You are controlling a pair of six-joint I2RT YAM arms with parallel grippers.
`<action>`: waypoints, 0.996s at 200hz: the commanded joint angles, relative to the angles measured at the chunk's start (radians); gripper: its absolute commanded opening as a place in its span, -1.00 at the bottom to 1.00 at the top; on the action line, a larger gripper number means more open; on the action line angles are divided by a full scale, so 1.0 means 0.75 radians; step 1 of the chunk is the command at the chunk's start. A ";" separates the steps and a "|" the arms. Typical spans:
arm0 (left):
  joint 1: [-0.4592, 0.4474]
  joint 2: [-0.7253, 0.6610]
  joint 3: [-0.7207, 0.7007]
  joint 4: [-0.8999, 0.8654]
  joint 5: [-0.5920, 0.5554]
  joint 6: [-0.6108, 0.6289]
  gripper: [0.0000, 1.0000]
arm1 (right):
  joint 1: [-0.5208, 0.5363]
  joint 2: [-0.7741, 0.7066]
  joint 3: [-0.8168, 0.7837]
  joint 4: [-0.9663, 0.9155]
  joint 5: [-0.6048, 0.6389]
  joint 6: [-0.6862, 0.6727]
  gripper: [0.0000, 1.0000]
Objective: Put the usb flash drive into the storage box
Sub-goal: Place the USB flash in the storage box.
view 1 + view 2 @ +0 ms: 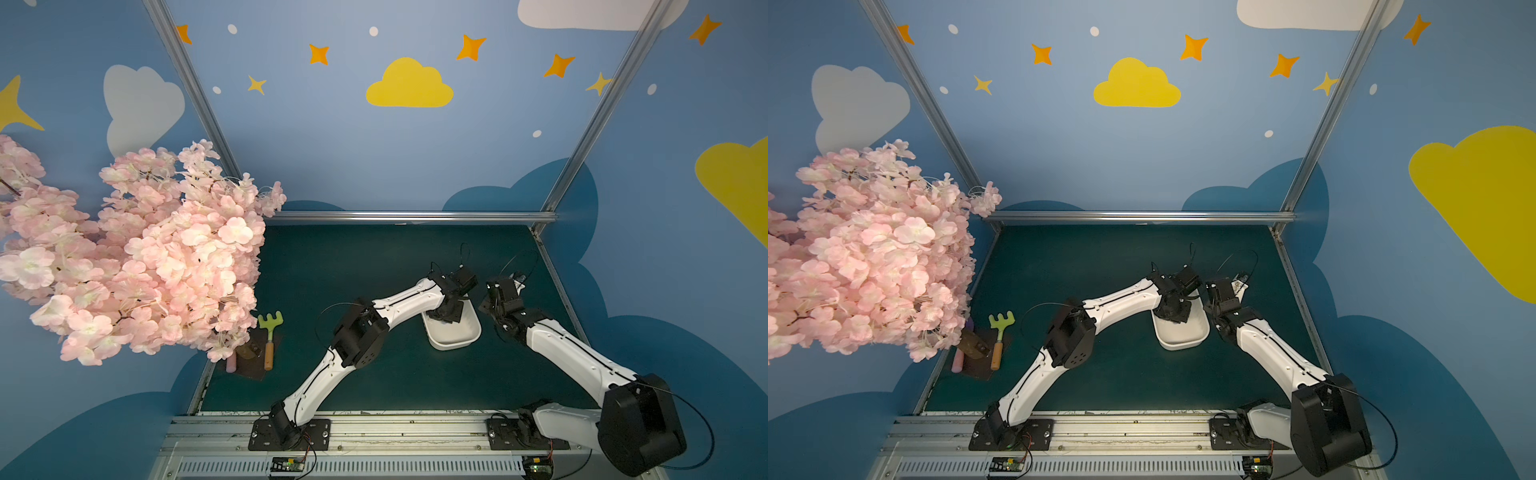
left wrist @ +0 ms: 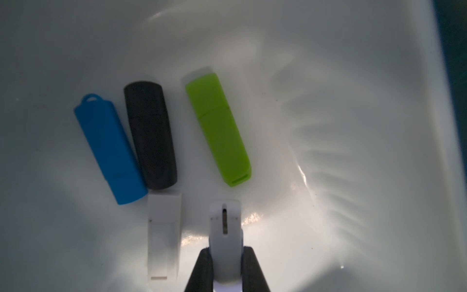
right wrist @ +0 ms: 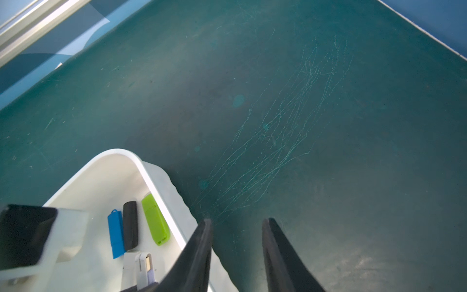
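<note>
You're seeing the right gripper (image 3: 238, 221) hovering over the scratched green mat (image 3: 278, 101), jaws standing apart, nothing between them. The storage box (image 3: 118, 152) is sitting partly hidden behind one finger. A blue drive (image 3: 116, 235), a black drive (image 3: 130, 228) and a green drive (image 3: 155, 220) are lying side by side inside, with a white usb flash drive (image 3: 144, 268) sitting near them.

Five flash drives in all: one blue flash drive (image 2: 110, 151), one black flash drive (image 2: 150, 135), one green flash drive (image 2: 218, 129), and two white ones, a flat white flash drive (image 2: 165, 235) and a rounded white flash drive (image 2: 225, 227).

One box (image 1: 452, 347), seen in both top views.

Two robot arms, the left arm (image 1: 332, 374) and the right arm (image 1: 573, 357), with one claw apiece: the left claw (image 2: 226, 252) and the right claw (image 3: 236, 222).

On the counter (image 1: 353, 270): one toy rake (image 1: 270, 332), one pink handle (image 1: 231, 362) whose head is hidden, and one brown mat (image 1: 253, 372).

One blossom branch (image 1: 145, 257).
</note>
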 commanded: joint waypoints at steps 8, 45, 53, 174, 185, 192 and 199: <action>0.003 0.046 0.039 -0.076 -0.032 0.028 -0.62 | -0.005 0.024 0.022 0.018 -0.020 0.008 -0.23; 0.006 0.046 0.042 -0.087 -0.043 0.040 -0.44 | -0.007 0.030 0.026 0.017 -0.031 0.008 -0.24; 0.008 0.043 0.046 -0.092 -0.050 0.040 -0.39 | -0.007 0.029 0.025 0.016 -0.030 0.009 -0.24; -0.019 -0.524 -0.075 -0.097 -0.161 0.133 -0.03 | -0.008 -0.027 0.030 0.066 -0.192 -0.099 -0.27; -0.017 -0.641 -0.179 -0.096 -0.226 0.132 -0.03 | -0.007 -0.027 0.034 0.085 -0.238 -0.135 -0.28; -0.017 -0.721 -0.261 -0.095 -0.276 0.129 -0.01 | -0.008 -0.032 0.042 0.087 -0.274 -0.186 -0.29; -0.016 -0.808 -0.349 -0.097 -0.329 0.124 0.01 | -0.005 -0.034 0.059 0.082 -0.324 -0.269 -0.30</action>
